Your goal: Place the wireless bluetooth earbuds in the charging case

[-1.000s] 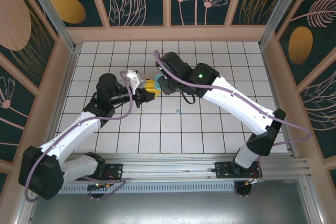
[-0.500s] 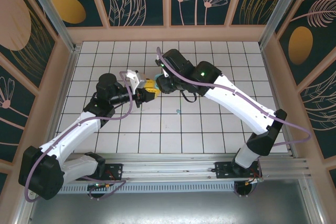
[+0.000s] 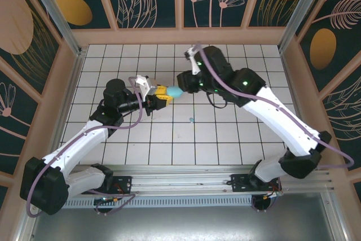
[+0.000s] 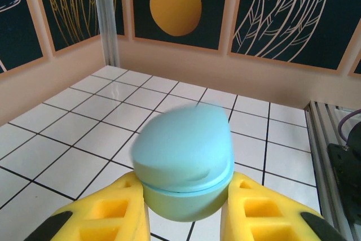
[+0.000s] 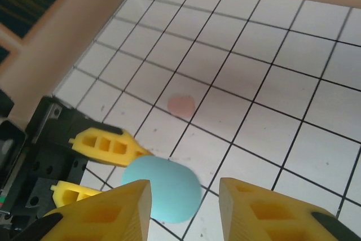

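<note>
- Right arm has drawn back since the earlier top frames: its gripper then sat against the blue case and now stands just off the case's right side. The left arm and the case are unchanged.
- Top external: the left gripper [image 3: 164, 95] is closed on the blue case [image 3: 175, 91], which it holds clear of the tiled floor [image 3: 225, 139]. The right gripper [image 3: 184, 82] is near the case but not touching it, and its finger gap cannot be read from this view. One teal earbud [image 3: 192, 119] lies on the floor to the near side of the case and slightly right, well apart from both grippers.
- Left wrist: the left gripper [image 4: 183, 215] clamps the blue case [image 4: 183, 159] by its lower half, with a yellow finger on each side. The lid appears shut with the seam visible; the upper half is blurred.
- Right wrist: the right gripper [image 5: 186, 207] has its fingers partly open with nothing between them, and the blue case [image 5: 163, 187] is directly below. The left gripper's fingers [image 5: 107, 144] flank the case. A pink spot [image 5: 181, 104] lies on the floor beyond the case, too blurred to identify.
- Handling, as judged: the earbud is tiny, light, hard and smooth, so it is liable to skid or pop out of a pinch. Take it across its widest part with the fingertips and squeeze lightly. The case lid would probably need opening first.
</note>
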`<control>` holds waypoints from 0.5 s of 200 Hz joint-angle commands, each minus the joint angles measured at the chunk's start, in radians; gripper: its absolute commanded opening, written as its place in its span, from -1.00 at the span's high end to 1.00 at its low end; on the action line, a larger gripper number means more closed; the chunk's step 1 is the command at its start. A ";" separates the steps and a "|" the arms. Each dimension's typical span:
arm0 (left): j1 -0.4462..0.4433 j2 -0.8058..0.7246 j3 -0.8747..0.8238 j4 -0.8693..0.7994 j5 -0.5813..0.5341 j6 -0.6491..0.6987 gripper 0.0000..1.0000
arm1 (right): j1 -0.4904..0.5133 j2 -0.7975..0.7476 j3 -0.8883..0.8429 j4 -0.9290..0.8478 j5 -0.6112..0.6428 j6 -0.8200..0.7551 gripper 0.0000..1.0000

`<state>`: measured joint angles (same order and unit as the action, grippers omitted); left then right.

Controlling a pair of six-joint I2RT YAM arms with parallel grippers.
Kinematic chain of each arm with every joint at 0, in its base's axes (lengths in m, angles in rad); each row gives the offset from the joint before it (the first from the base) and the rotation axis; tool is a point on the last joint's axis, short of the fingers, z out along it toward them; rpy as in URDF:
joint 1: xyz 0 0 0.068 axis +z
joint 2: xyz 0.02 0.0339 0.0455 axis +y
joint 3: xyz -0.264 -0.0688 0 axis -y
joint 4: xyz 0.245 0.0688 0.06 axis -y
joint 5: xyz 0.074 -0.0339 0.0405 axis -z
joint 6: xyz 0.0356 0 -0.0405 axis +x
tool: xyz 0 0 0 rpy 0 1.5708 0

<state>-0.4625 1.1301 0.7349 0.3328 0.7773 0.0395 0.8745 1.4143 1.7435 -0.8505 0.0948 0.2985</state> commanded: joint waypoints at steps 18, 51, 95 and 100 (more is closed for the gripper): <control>0.002 -0.020 0.005 0.025 0.015 -0.011 1.00 | -0.160 -0.187 -0.201 0.165 -0.075 0.136 0.24; 0.002 -0.021 0.009 0.025 0.014 -0.009 1.00 | -0.244 -0.300 -0.421 0.248 -0.124 0.149 0.19; 0.002 -0.032 0.009 0.030 0.028 -0.017 1.00 | -0.162 -0.337 -0.580 0.448 -0.340 0.046 0.00; 0.002 -0.032 0.009 0.034 0.034 -0.018 1.00 | -0.136 -0.339 -0.585 0.463 -0.333 0.022 -0.03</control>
<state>-0.4625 1.1259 0.7349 0.3332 0.7776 0.0395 0.6556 1.0985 1.1973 -0.5591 -0.1234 0.4076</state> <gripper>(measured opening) 0.273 0.485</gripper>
